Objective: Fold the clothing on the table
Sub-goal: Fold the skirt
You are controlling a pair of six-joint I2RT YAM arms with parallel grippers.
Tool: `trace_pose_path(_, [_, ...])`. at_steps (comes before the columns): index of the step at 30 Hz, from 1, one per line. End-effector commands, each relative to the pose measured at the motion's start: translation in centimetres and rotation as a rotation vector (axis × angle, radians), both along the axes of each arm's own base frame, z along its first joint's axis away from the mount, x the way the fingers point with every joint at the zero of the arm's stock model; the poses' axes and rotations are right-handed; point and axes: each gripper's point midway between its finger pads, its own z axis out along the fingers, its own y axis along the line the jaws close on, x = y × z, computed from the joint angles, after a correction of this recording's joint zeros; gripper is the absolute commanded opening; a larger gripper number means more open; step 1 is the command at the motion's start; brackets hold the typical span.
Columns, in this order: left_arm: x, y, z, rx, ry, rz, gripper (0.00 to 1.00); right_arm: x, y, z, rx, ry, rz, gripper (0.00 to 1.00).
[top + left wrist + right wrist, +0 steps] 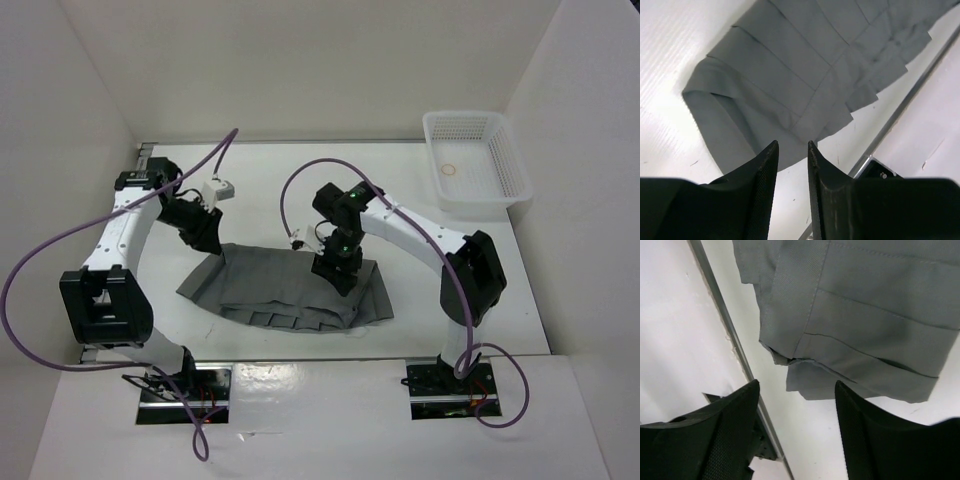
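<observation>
From above, the grey pleated skirt (285,290) lies flat on the white table (260,170), in the middle of its near half, between the two arms. The left gripper (210,240) stands over the skirt's far left corner and the right gripper (340,275) over its right half. Their dark bodies hide their own fingertips and the cloth beneath, so from here we cannot tell how the jaws stand or whether they touch the fabric. A white mesh basket (475,160) sits at the far right corner, well apart from the skirt.

In the left wrist view, the left gripper (792,145) has its jaws a narrow gap apart with nothing between them. The skirt (805,75) spreads beyond the fingertips, cut off at the top and right edges. Its pleats run in overlapping stepped panels, and one rounded corner lies against the bare table (670,60). A thin metal rail (900,107) crosses just beside the stepped edge.

In the right wrist view, the right gripper (797,385) has its jaws wide apart and empty. The skirt (865,315) fills the upper right and runs out of frame, one layer folded over another at its lower edge. We cannot pick out the waistband. The rail (725,325) runs along the left.
</observation>
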Motion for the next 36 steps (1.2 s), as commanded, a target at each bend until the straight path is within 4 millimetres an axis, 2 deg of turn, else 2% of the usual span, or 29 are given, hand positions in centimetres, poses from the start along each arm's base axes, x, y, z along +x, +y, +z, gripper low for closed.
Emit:
trace_pose_path(1, [1.3,0.1,0.4,-0.057,-0.013,0.073,0.36,1.1,0.3,1.1,0.017,-0.038,-0.020,0.68])
trace_pose_path(4, [2.3,0.4,-0.4,-0.048,0.003,0.147,0.38,1.5,0.4,-0.6,-0.005,-0.038,-0.057,0.74])
trace_pose_path(7, [2.7,0.8,-2.4,-0.027,0.055,0.227,0.42,1.8,1.0,-2.3,-0.019,-0.016,-0.116,0.76])
trace_pose_path(8, [3.2,1.1,-3.0,-0.010,0.054,0.246,0.50,1.5,0.8,-2.9,-0.033,0.003,-0.158,0.79])
trace_pose_path(10, [3.2,1.4,-3.9,0.008,0.067,0.282,0.60,1.8,1.3,-4.3,-0.034,0.008,-0.187,0.81])
trace_pose_path(11, [3.6,1.7,-4.2,0.021,0.062,0.313,0.72,1.9,1.0,-5.0,-0.052,-0.003,-0.213,0.82])
trace_pose_path(12, [4.0,1.9,-3.5,0.028,0.030,0.336,0.79,2.1,1.2,-5.5,-0.061,0.001,-0.264,0.84])
trace_pose_path(13, [4.0,2.1,-3.6,0.037,0.025,0.360,0.85,2.3,1.4,-5.5,-0.054,-0.004,-0.273,0.84])
trace_pose_path(16, [4.4,3.0,-3.0,0.075,-0.020,0.445,0.97,3.0,1.8,-7.0,-0.077,-0.010,-0.357,0.87])
trace_pose_path(18, [4.5,3.8,-2.4,0.106,-0.048,0.503,0.99,2.7,2.7,-6.9,-0.053,0.030,-0.368,0.94])
trace_pose_path(19, [4.7,4.0,-2.1,0.111,-0.063,0.520,0.99,2.4,3.2,-7.0,-0.048,0.047,-0.365,0.94])
trace_pose_path(23, [4.4,4.9,-1.5,0.135,-0.086,0.588,0.99,3.6,4.8,-5.9,0.006,0.031,-0.409,0.97])
trace_pose_path(25, [4.4,5.2,-1.6,0.149,-0.084,0.604,0.99,4.2,5.2,-6.0,0.009,0.015,-0.432,0.98])
trace_pose_path(26, [4.4,5.7,-1.4,0.160,-0.094,0.620,0.99,4.1,5.1,-6.8,-0.010,0.029,-0.433,0.98])
trace_pose_path(28, [4.4,6.0,-1.4,0.160,-0.094,0.629,0.99,3.8,5.3,-7.0,-0.022,0.068,-0.428,0.98])
trace_pose_path(32, [4.1,6.3,-1.2,0.175,-0.094,0.646,0.99,5.0,5.8,-4.5,0.002,0.021,-0.407,0.98])
trace_pose_path(35, [3.8,6.8,-1.5,0.190,-0.086,0.660,0.99,6.4,7.2,-1.6,0.050,-0.013,-0.453,0.98])
trace_pose_path(36, [3.8,6.8,-1.5,0.190,-0.086,0.660,0.99,6.4,7.8,-1.1,0.062,-0.017,-0.456,0.98])
